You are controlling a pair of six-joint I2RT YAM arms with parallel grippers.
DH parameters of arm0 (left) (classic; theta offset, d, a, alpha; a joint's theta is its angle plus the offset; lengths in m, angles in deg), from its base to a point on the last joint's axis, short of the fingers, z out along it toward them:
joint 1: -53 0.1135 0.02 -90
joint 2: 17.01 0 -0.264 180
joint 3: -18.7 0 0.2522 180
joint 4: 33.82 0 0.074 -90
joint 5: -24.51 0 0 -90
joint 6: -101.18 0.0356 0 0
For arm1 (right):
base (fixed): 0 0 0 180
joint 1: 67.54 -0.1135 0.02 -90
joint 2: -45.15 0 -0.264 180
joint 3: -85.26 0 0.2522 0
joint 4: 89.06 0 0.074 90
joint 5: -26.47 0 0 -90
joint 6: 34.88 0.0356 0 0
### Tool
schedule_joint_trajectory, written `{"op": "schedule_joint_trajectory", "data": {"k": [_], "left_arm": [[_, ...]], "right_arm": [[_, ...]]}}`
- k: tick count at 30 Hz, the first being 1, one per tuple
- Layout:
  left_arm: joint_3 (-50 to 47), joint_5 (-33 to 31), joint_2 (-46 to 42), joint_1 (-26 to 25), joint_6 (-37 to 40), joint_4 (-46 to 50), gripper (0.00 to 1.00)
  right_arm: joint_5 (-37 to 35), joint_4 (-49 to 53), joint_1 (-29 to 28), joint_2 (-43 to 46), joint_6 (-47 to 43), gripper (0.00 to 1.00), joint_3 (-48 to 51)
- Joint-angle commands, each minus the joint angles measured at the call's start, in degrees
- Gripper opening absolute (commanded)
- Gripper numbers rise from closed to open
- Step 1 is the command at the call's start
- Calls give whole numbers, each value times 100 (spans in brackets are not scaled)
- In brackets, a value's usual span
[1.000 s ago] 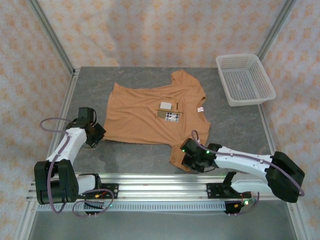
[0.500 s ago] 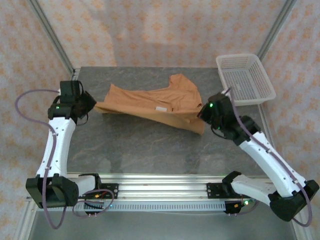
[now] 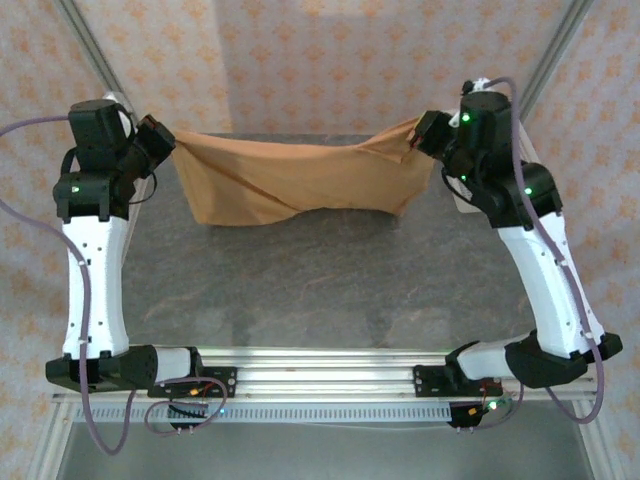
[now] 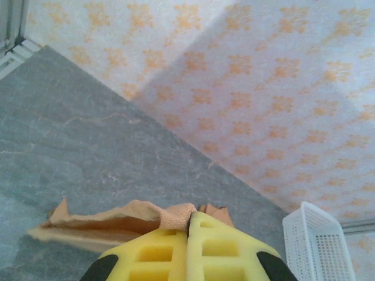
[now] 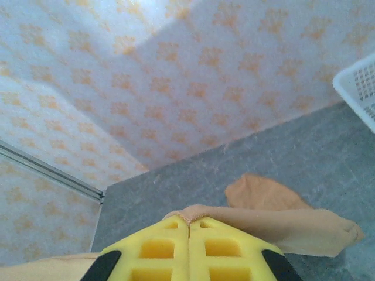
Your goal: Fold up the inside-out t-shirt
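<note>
Orange-tan t-shirt (image 3: 300,185) hangs stretched above the table (image 3: 300,290), the left gripper (image 3: 168,143) and right gripper (image 3: 423,134) each pinched tight on an end.

right hand (image 5: 188,223) pinched on orange t-shirt (image 5: 275,223), grey table (image 5: 316,152) below, white basket (image 5: 360,88) at right

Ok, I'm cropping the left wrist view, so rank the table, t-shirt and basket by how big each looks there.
1. grey table: clearly largest.
2. orange-tan t-shirt and white basket: these look about alike, a thin strip and a cut-off corner, so I won't rank them.
</note>
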Motion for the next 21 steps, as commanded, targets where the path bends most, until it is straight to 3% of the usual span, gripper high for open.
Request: {"op": "schedule_joint_trajectory", "data": {"k": [1,12,21], "left_arm": [[388,81,-264,40,282,355,0],[1387,-787,-1700,53,598,409,0],[1393,-678,-1644,48,706,324,0]], "right_arm": [[34,578,47,95,-337,0,-706],[755,993,48,1245,-336,0,-1195],[17,1293,49,983,-830,0,-1916]]}}
